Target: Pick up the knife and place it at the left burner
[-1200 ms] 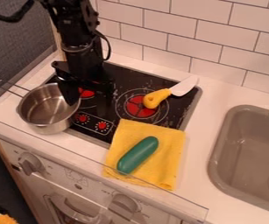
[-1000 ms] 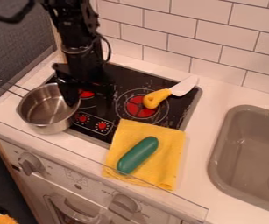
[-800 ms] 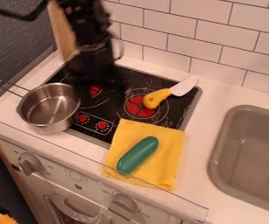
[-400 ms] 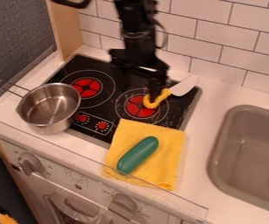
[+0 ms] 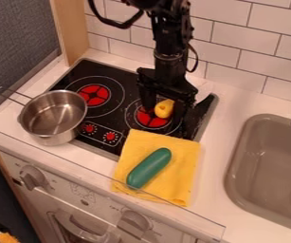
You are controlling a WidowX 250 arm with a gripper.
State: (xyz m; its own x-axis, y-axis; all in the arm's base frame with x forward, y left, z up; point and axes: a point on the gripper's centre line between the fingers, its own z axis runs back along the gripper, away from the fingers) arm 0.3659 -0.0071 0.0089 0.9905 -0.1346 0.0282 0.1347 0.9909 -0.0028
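Over the right burner, the black gripper hangs open, one finger on either side of the knife's yellow handle. The knife lies across the back right of the black stove top, its handle end on the right burner. Its pale blade points to the back right corner and is partly hidden behind the gripper. At the left of the stove top, the left burner shows its red centre with nothing on it.
A steel pot stands at the stove's left front edge, its handle pointing back left. In front of the stove, a green vegetable lies on a yellow cloth. The sink is at the right, a tiled wall behind.
From above the left burner, the gripper has moved right to the knife, and its fingers now stand around the handle. The knife, pot, cloth and green vegetable have stayed put.
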